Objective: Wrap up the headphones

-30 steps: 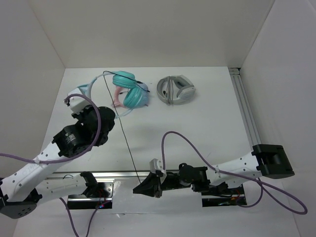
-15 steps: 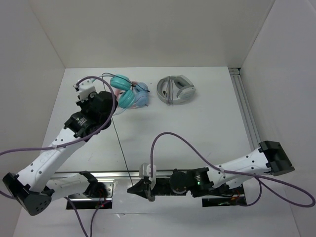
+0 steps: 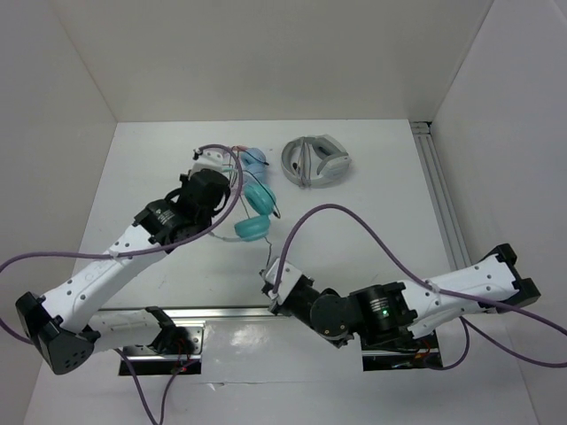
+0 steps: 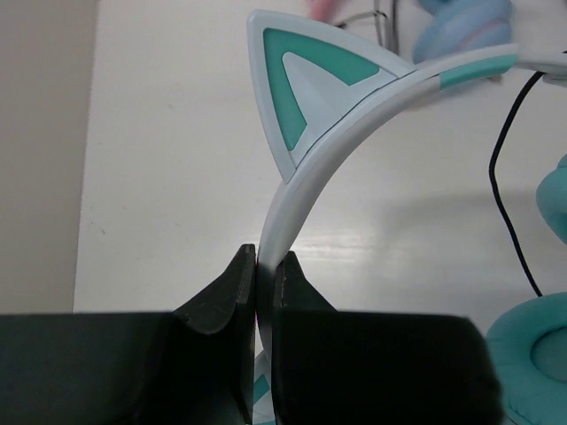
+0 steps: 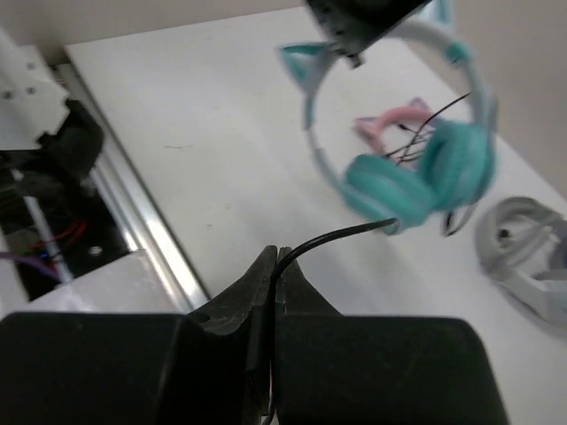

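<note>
Plain white walls (image 3: 266, 53) close in a white table (image 3: 390, 177) on three sides; an aluminium rail (image 3: 439, 195) runs along its right edge.

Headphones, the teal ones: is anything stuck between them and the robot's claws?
Nothing is. The left gripper is shut right on the headphones at the headband, and the right gripper pinches their black cable.

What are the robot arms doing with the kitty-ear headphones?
The left tool is shut on the pale headband of the teal headphones, holding them upright over the table. The right tool pinches their thin black cable nearer the front. The pink-and-blue headphones and grey headphones lie at the back.
</note>
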Controlling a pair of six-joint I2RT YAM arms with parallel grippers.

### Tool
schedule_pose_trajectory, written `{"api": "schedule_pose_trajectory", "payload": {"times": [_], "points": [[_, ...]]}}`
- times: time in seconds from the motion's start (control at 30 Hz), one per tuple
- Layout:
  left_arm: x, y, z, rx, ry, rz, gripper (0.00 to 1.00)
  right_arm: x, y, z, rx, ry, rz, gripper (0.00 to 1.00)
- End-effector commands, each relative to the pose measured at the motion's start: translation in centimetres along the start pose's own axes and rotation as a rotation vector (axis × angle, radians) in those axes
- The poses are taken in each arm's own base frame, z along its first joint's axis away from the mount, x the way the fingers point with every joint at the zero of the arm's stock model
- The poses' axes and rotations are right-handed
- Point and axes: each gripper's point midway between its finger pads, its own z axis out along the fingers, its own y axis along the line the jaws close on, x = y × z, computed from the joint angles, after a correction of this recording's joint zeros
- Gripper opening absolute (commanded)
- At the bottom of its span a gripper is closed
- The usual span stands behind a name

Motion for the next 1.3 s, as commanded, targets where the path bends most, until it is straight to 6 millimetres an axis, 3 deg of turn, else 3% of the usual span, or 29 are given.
{"api": "schedule_pose_trajectory", "payload": {"times": [0.0,0.03,0.07,0.17,0.33,0.37,0.57,0.67,0.8,0.83,0.97,1.07,1.2,1.27], "points": [[0.3,-2.3,-2.2,0.184,0.003,0.053,0.00,-2.4,-5.9,-2.5,0.192,-0.022,-0.045,0.00],[2.2,-3.6,-2.3,0.220,0.030,0.108,0.00,-3.0,-6.3,-2.8,0.194,-0.034,-0.038,0.00],[2.8,-3.8,-2.4,0.212,0.031,0.097,0.00,-3.6,-6.9,-3.3,0.196,-0.053,-0.009,0.00],[3.1,-3.0,-1.9,0.154,0.046,0.048,0.00,-4.8,-6.2,-3.6,0.113,-0.091,0.028,0.00],[0.1,-0.2,-1.0,0.056,0.046,-0.134,0.00,-5.0,-2.8,-2.5,-0.012,-0.105,0.047,0.00],[-1.0,0.7,-0.5,0.015,0.055,-0.212,0.00,-4.4,-0.7,-2.0,-0.070,-0.091,0.028,0.00],[-4.9,2.8,0.7,-0.014,0.025,-0.497,0.00,-3.3,6.2,-1.1,-0.317,-0.064,-0.040,0.00],[-7.4,3.2,1.1,0.072,0.006,-0.590,0.00,-2.1,6.4,-0.6,-0.294,-0.047,-0.053,0.00],[-8.4,3.6,2.7,0.077,0.031,-0.664,0.00,-0.9,7.8,-0.8,-0.362,-0.012,-0.079,0.00],[-9.0,3.8,2.8,0.099,0.025,-0.685,0.00,-1.1,7.7,-0.8,-0.362,-0.010,-0.080,0.00],[-9.2,4.4,4.6,0.218,0.052,-0.762,0.00,1.4,5.9,-0.2,-0.241,0.057,-0.120,0.00],[-9.1,5.0,5.6,0.284,0.077,-0.779,0.00,2.3,3.4,-1.0,-0.165,0.052,-0.105,0.00],[-8.7,6.3,6.1,0.397,0.100,-0.830,0.00,2.7,-2.1,-1.7,0.023,0.032,-0.030,0.00],[-8.7,6.9,6.1,0.415,0.101,-0.847,0.00,3.0,-3.8,-2.4,0.063,0.016,0.005,0.00]]}}
